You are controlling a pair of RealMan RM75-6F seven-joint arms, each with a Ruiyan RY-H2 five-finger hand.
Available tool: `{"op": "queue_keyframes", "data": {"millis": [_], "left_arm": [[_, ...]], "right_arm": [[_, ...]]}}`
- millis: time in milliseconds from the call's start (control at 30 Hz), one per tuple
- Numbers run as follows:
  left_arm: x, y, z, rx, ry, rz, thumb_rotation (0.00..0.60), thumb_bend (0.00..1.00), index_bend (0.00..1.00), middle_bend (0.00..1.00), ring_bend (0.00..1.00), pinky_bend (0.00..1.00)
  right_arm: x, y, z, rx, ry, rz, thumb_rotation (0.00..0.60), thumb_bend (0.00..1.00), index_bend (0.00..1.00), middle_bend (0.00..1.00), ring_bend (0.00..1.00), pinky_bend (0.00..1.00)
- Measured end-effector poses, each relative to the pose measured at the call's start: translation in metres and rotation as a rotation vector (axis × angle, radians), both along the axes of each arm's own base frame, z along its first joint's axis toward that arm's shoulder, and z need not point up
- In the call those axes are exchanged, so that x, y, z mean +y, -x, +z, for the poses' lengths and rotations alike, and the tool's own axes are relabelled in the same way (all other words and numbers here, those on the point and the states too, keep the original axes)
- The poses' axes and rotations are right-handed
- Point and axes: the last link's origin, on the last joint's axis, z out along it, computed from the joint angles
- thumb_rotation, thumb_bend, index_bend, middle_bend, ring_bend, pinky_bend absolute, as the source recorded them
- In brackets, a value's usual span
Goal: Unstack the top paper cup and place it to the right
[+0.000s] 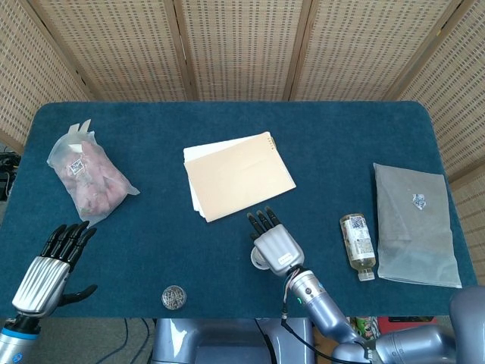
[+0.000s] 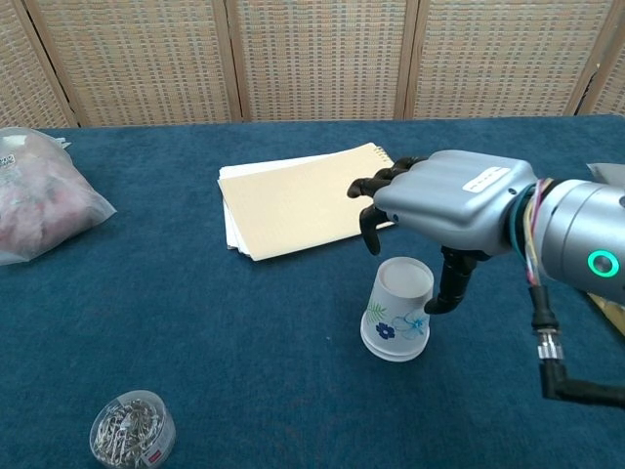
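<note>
Hovering just above the upturned paper cup (image 2: 397, 309), the right hand (image 2: 444, 195) has its fingers spread and curved downward, thumb beside the cup's right wall, holding nothing. The flower-printed cup stands near the table's front edge, just nearer than the tan notepad (image 1: 239, 175). The left hand (image 1: 47, 271) sits wide open at the near left corner, empty.

Table (image 1: 151, 144): covered in matt teal cloth, felt-like nap. Paper cup (image 2: 397, 309): white, faintly glossy, printed with blue flowers. Right hand (image 2: 444, 200): smooth silver-grey shell (metal or plastic, cannot tell), black fingers (image 2: 369, 231). Folder (image 1: 239, 176): matt tan card. Pouch (image 1: 415, 223): grey, slightly shiny plastic. Screen (image 1: 242, 45): woven cane, wooden frames.
</note>
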Motion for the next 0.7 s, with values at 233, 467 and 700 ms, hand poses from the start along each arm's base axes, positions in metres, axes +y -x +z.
{"op": "queue_keyframes", "data": {"millis": [233,467,700], "left_arm": [[0.0002,0.0003,0.0002,-0.001,-0.001,0.001,0.6,0.15,0.0,0.0,0.0,0.0],[0.0003,0.0004,0.0007,-0.003,-0.001,0.002,0.6,0.15,0.0,0.0,0.0,0.0],[0.0,0.0,0.0,-0.001,0.002,-0.001,0.6,0.15,0.0,0.0,0.0,0.0]], "right_arm": [[0.0008,-0.001,-0.002,0.003,-0.003,0.003,0.6,0.2,0.34,0.04,0.0,0.0],[0.0007,0.0005,-0.0033,0.013,-0.001,0.001,0.6,0.2,0.36,0.05,0.0,0.0],[0.0,0.0017,-0.0036,0.024,0.006,0.006,0.6,0.2,0.38,0.06,0.0,0.0]]}}
